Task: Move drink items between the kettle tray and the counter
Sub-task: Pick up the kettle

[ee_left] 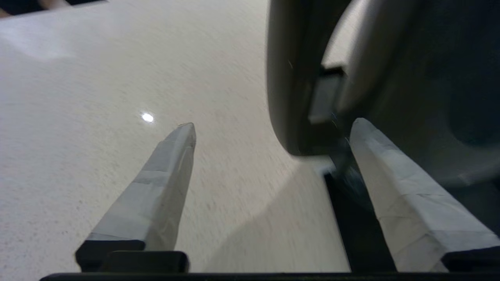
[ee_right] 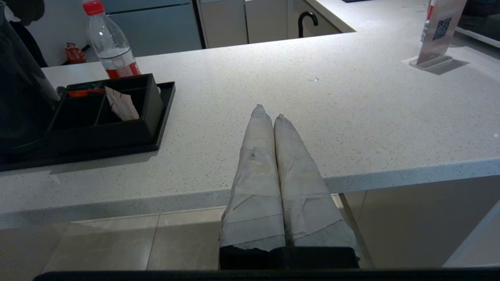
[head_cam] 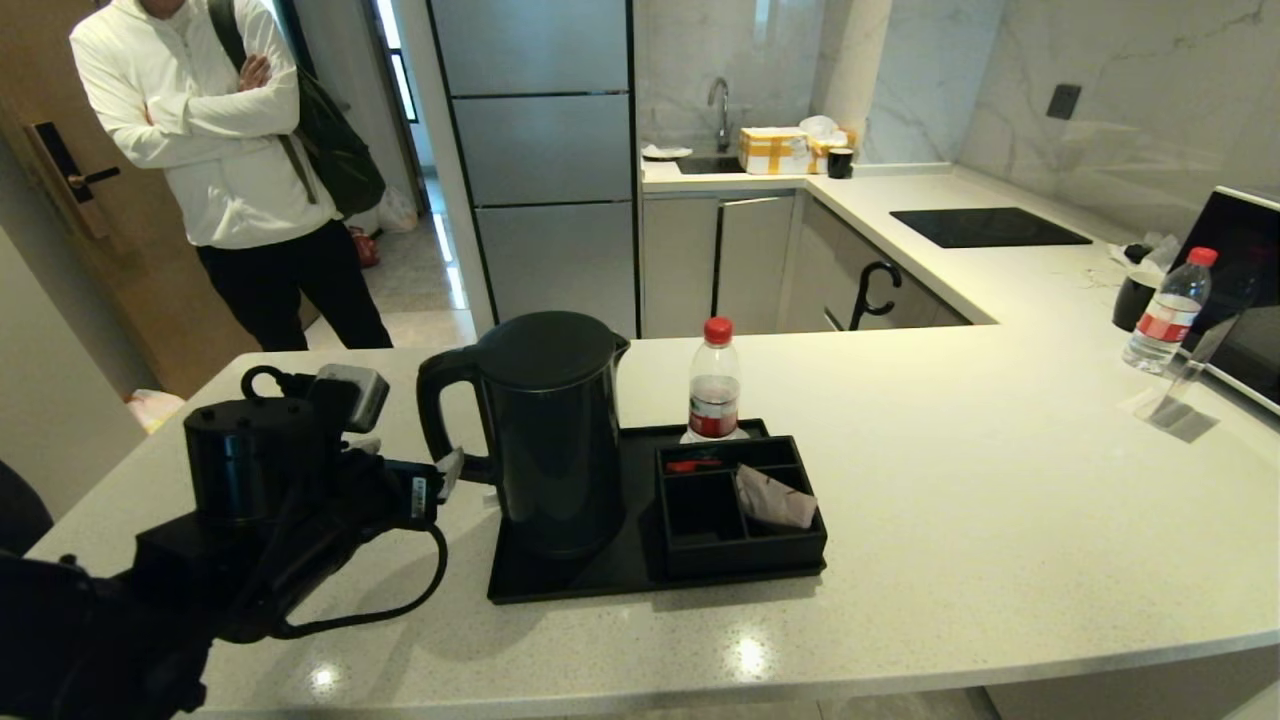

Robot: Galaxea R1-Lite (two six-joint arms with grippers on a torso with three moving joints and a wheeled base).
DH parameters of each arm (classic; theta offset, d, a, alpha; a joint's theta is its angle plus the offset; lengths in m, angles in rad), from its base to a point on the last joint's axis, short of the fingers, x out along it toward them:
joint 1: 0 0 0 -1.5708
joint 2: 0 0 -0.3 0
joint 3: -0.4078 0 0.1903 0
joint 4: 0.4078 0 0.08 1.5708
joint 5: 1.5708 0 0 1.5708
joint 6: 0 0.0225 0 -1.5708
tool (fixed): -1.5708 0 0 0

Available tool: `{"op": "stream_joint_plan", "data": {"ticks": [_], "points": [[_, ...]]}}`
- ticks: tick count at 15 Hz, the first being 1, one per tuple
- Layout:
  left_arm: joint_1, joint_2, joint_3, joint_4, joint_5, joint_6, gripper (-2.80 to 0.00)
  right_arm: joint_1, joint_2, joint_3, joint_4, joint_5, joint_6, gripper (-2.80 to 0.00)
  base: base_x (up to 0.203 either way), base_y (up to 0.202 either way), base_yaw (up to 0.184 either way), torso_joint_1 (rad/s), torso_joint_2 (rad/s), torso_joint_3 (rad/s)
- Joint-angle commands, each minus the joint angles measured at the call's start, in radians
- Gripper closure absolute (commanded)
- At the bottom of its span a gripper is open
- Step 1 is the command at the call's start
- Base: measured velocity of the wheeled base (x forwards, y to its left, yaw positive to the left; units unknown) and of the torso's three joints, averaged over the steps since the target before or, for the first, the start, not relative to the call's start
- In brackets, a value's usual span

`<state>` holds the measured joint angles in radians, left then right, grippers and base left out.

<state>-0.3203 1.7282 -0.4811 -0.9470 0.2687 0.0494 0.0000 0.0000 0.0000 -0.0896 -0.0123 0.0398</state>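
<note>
The tall matte-black kettle (head_cam: 550,430) stands upright at the left end of the black tray (head_cam: 600,585) on the pale counter (head_cam: 1000,500). Its loop handle (head_cam: 435,400) faces my left gripper (head_cam: 450,474). In the left wrist view that gripper (ee_left: 272,124) is open, and the lower end of the handle (ee_left: 293,78) sits just ahead between the fingertips, unclamped. The beige sachet (head_cam: 775,497) leans in the organiser box (head_cam: 740,545) on the tray's right half. My right gripper (ee_right: 269,111) is shut and empty, hanging off the counter's front edge, out of the head view.
A red-capped bottle (head_cam: 714,385) stands on the back of the tray, behind the organiser box. Another bottle (head_cam: 1165,310), a clear sign stand (head_cam: 1180,395) and a microwave (head_cam: 1250,290) are at the far right. The black hob (head_cam: 985,227) lies at the back. A person (head_cam: 230,150) stands beyond the counter's far left.
</note>
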Motion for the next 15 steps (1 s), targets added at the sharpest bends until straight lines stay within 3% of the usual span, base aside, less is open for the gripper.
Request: {"op": "stream_joint_plan", "data": {"ticks": [1, 4, 15], "points": [[-0.02, 0.092, -0.002, -0.086, 0.059, 0.001, -2.8, 0.0, 0.0, 0.03, -0.001, 0.0, 0.0, 0.0, 0.0, 0.0, 0.0, 0.0, 0.0, 0.0], [-0.049, 0.175, 0.001, -0.24, 0.151, 0.019, -2.8, 0.0, 0.0, 0.029, -0.001, 0.0, 0.0, 0.0, 0.0, 0.0, 0.0, 0.0, 0.0, 0.0], [-0.048, 0.238, -0.076, -0.282, 0.245, 0.017, -2.8, 0.0, 0.0, 0.03, -0.001, 0.0, 0.0, 0.0, 0.0, 0.0, 0.0, 0.0, 0.0, 0.0]]}}
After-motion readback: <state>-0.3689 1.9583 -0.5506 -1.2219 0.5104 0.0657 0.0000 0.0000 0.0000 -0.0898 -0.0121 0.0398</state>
